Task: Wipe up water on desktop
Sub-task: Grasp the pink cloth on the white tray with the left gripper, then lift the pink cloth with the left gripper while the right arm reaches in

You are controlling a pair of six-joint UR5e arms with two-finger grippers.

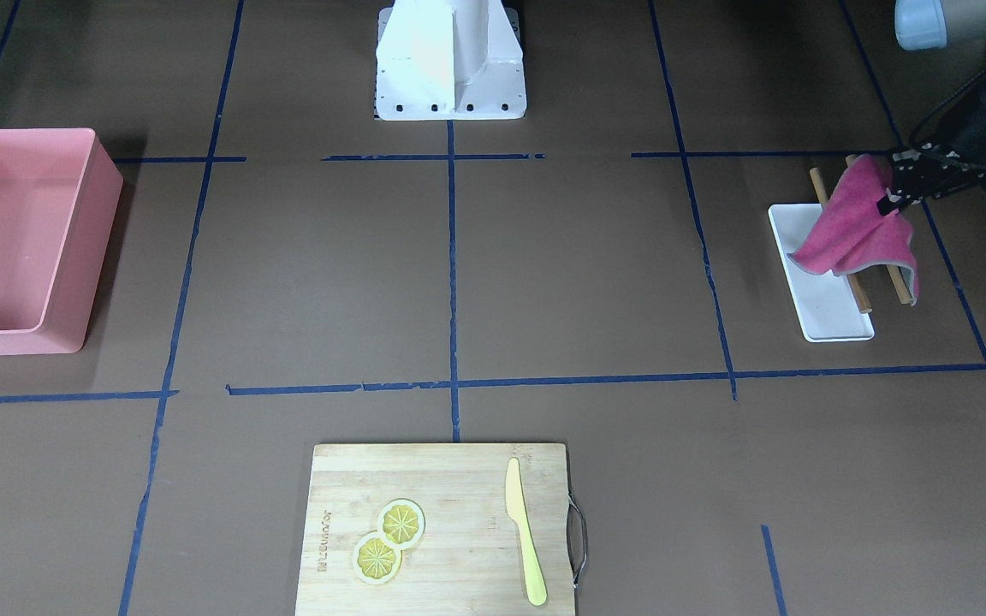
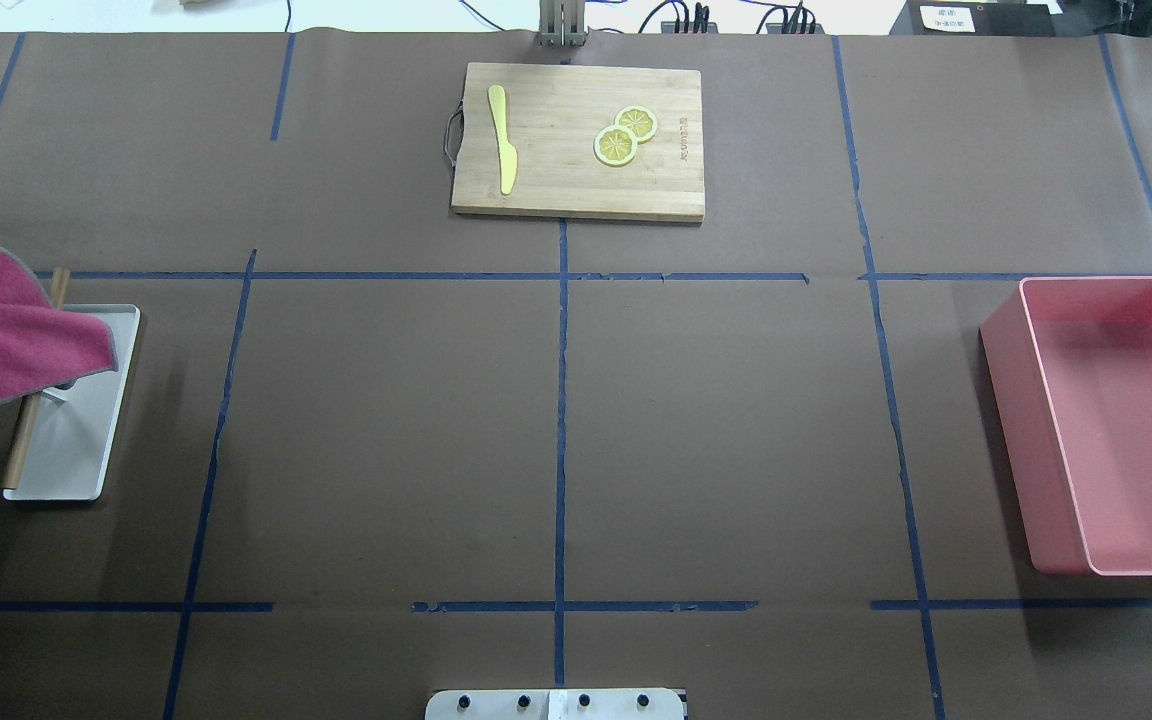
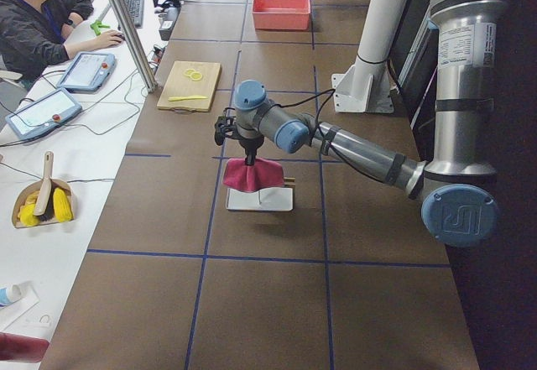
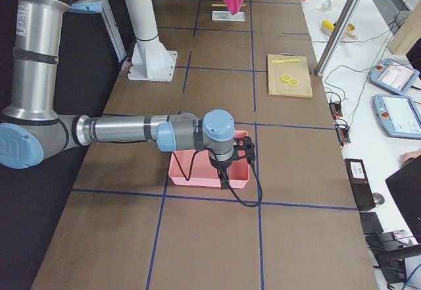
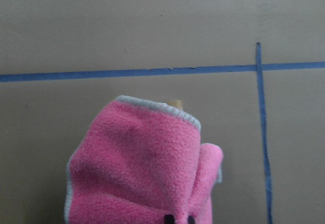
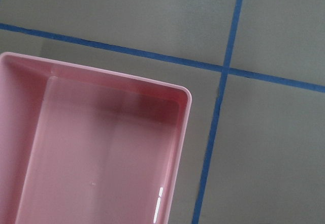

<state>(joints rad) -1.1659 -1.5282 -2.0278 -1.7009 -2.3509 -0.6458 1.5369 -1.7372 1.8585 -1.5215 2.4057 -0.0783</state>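
Note:
The brown desktop [image 1: 579, 274] with blue tape lines shows no water that I can make out. My left gripper [image 1: 887, 204] is shut on a pink cloth [image 1: 852, 227] and holds it up over a small white tray [image 1: 831, 312]. The cloth hangs from the gripper in the overhead view [image 2: 16, 340] and fills the lower left wrist view [image 5: 142, 168]. Two wooden rods [image 1: 899, 287] lie across the tray under the cloth. My right gripper [image 4: 223, 171] hovers over a pink bin [image 4: 197, 175]; I cannot tell if it is open or shut.
The pink bin [image 2: 1006, 420] stands on the robot's right side; its corner shows in the right wrist view [image 6: 185, 112]. A bamboo cutting board [image 1: 459, 479] with a yellow knife [image 1: 523, 530] and two lemon slices [image 1: 389, 539] lies at the far edge. The robot base [image 1: 450, 68] stands mid-table.

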